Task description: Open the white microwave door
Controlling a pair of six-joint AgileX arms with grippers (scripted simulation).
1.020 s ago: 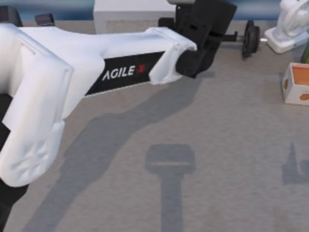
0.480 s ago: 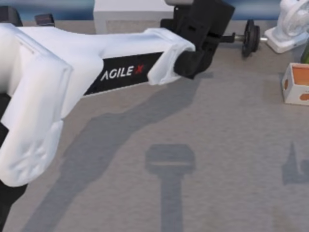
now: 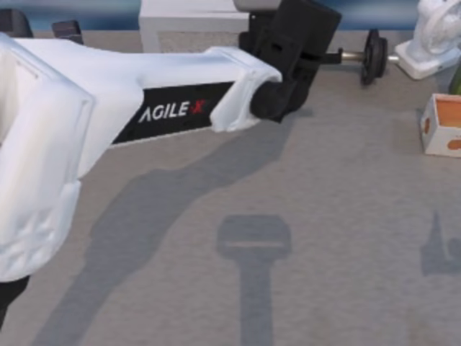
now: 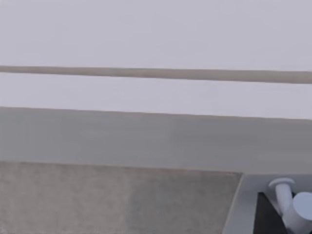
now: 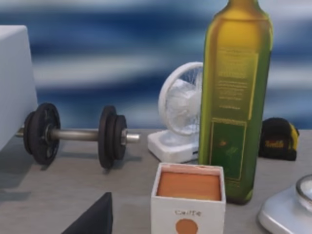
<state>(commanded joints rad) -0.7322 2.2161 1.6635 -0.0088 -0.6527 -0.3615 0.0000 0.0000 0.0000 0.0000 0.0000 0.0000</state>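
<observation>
The white microwave (image 3: 189,14) stands at the table's back edge, left of centre. Its door faces the table, and the grey speckled mesh window (image 3: 193,41) shows as a thin strip from above. My left arm reaches across from the left, and my left gripper (image 3: 289,45) is pressed up against the microwave's front at the door's right end. The left wrist view is filled by the white door panel (image 4: 146,92) and the mesh window (image 4: 117,200). A white peg-like handle (image 4: 283,192) sits beside a dark part at the corner. Only a black corner of my right gripper (image 5: 95,217) shows.
A black dumbbell (image 3: 369,56) lies right of the microwave. A white fan (image 3: 432,36), a green bottle (image 5: 237,97) and a white box with orange contents (image 3: 443,124) stand at the right side. A tape measure (image 5: 279,139) and a scale (image 5: 292,207) sit near the bottle.
My left arm has swung a little to the left and towards the front, with its black wrist still against the microwave's front. Nothing else has moved.
</observation>
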